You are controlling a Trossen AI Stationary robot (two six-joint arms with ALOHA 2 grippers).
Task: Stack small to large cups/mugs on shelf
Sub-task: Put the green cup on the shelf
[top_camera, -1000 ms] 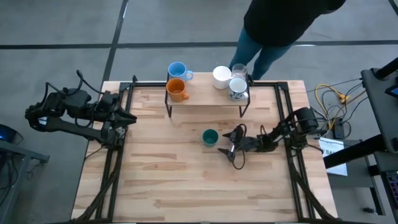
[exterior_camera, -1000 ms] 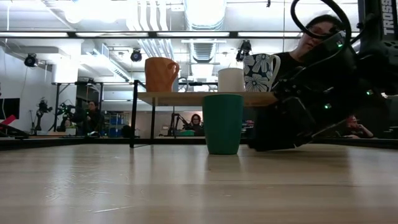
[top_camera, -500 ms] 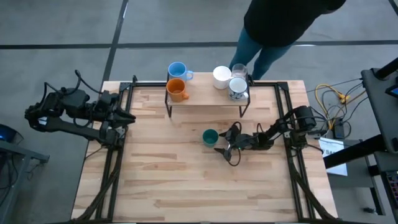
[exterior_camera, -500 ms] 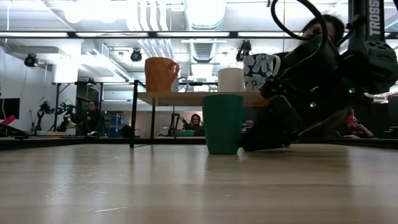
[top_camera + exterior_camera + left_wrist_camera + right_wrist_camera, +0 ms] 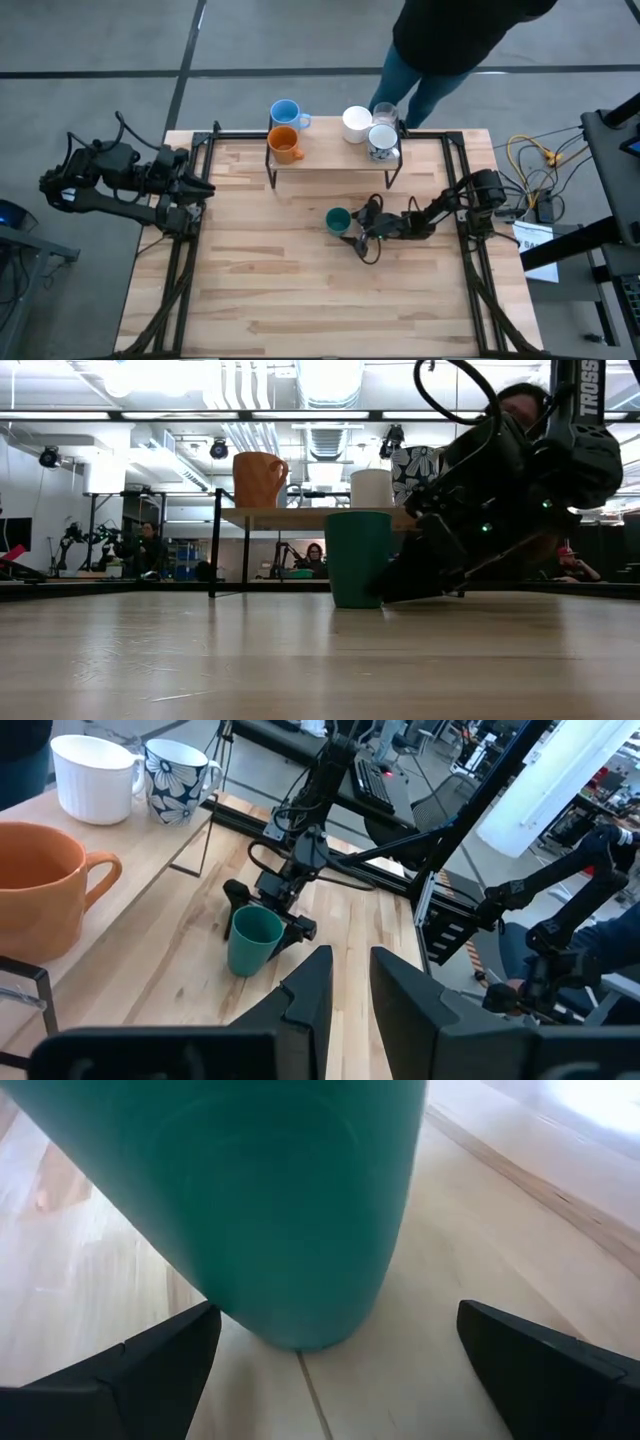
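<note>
The right gripper [image 5: 352,230] stood wide open, fingers flanking the dark green cup [image 5: 338,219] at six o'clock of the shelf [image 5: 330,158], so it probably needed to close squarely mid-wall; the left gripper [image 5: 205,187] waited, nearly closed and empty.

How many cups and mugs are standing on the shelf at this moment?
5. On the shelf: light blue mug and orange mug at one end; white mug, clear glass, flowered mug at the other. None seems hidden.
</note>
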